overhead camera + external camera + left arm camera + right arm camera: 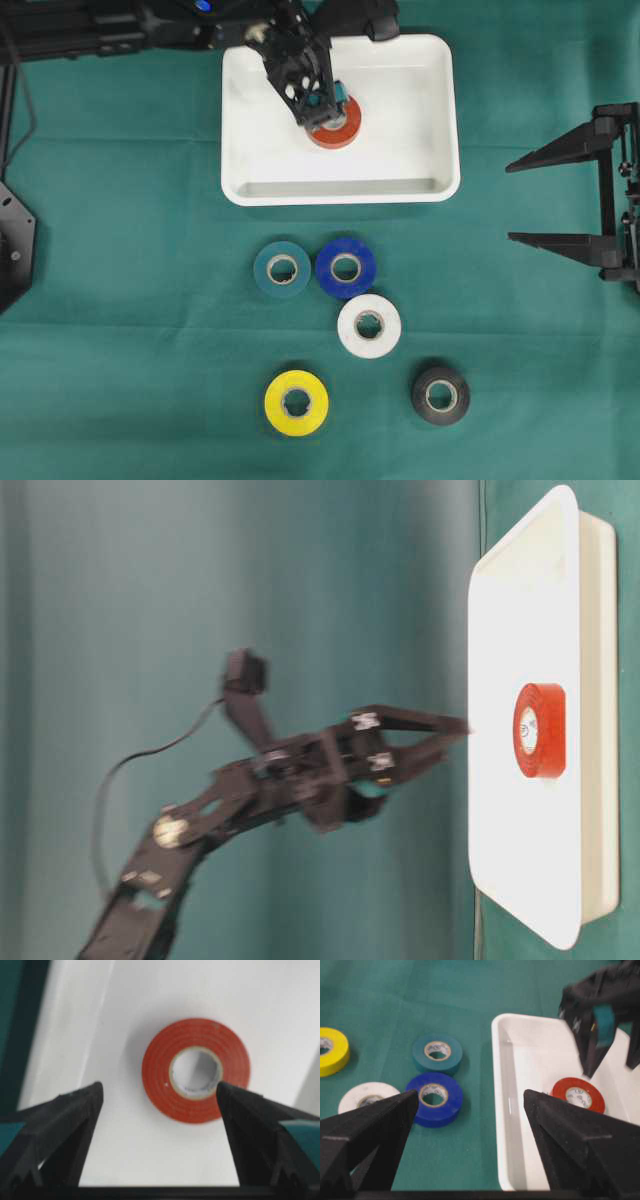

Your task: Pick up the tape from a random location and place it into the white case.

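A red tape roll (348, 130) lies flat inside the white case (400, 120), a little left of its middle. My left gripper (320, 108) hovers just above the roll, open, with nothing between its fingers. In the left wrist view the red tape (160, 1070) rests on the case floor (150, 1160) between and beyond the spread fingertips of the left gripper (159, 1089). The table-level view shows the left gripper (455, 738) clear of the roll (545, 730). My right gripper (511, 201) stands open over the cloth at the right edge, apart from everything.
Several more tape rolls lie on the green cloth in front of the case: teal (265, 270), blue (328, 268), white (350, 328), yellow (278, 405) and black (422, 395). The left arm reaches in from the top left across the case's far rim.
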Tool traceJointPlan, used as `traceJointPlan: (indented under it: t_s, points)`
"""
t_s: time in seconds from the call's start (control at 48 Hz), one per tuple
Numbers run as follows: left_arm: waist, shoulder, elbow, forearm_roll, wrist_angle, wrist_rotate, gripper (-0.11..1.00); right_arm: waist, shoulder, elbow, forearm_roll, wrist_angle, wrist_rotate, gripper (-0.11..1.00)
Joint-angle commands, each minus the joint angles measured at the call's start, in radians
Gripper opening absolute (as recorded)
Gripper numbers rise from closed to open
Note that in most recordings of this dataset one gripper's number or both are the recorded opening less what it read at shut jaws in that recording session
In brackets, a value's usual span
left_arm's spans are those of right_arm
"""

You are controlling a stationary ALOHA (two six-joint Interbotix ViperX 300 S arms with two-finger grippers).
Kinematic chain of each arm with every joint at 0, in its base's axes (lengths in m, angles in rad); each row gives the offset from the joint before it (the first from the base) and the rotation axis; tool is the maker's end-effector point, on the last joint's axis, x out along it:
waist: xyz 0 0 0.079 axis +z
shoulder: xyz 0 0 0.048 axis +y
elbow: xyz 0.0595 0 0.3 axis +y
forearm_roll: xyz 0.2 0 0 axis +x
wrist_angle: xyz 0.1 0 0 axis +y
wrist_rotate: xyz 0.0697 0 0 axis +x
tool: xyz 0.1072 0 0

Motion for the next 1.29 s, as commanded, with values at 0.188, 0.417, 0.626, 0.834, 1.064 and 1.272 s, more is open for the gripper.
traceJointPlan:
  t_s: [0.188,0.417,0.626,0.834,1.064,1.272]
  points:
    - [-0.003,-0.081,-0.003,0.002,0.002,0.0,0.85,-0.002,0.003,-0.026,-0.002,-0.003,0.0,0.9]
    - [-0.067,-0.089,0.017,0.002,0.002,0.0,0.85,-0.002,0.002,-0.028,-0.002,-0.005,0.002,0.9]
    - [-0.19,-0.115,0.044,0.002,0.0,-0.002,0.85,-0.002,0.002,-0.028,-0.002,-0.005,0.002,0.9]
    - [-0.272,-0.141,0.092,0.002,-0.015,-0.002,0.85,-0.002,0.002,-0.029,0.0,-0.006,0.002,0.9]
    - [-0.276,-0.19,0.143,0.002,-0.034,-0.002,0.85,-0.002,0.002,-0.028,0.002,-0.003,0.003,0.9]
    - [-0.276,-0.287,0.218,0.002,-0.054,-0.002,0.85,-0.002,-0.005,-0.031,0.003,0.0,0.005,0.9]
